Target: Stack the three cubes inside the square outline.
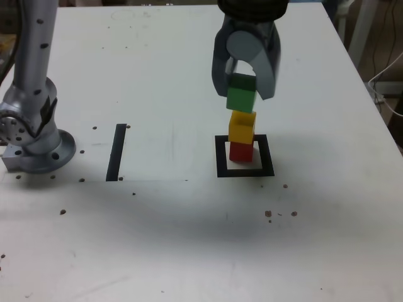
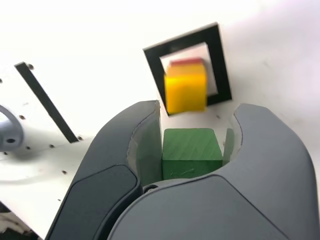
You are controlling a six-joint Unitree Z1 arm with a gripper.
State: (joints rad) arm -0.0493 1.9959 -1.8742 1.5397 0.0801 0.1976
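Green cube (image 1: 241, 97): I have it clamped in the gripper (image 1: 244, 88), just above the yellow one; contact unclear.
Yellow cube (image 1: 242, 126): sits on the red cube (image 1: 240, 151).
Square outline (image 1: 245, 171): holds the red cube, right of centre on the bench (image 1: 189, 239).
Black strip (image 1: 116, 151): left of the outline, in the exterior view.
Arm base (image 1: 34, 145): far left.

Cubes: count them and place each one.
3. The red cube sits inside the square outline, the yellow cube on it, the green cube in the claw above.
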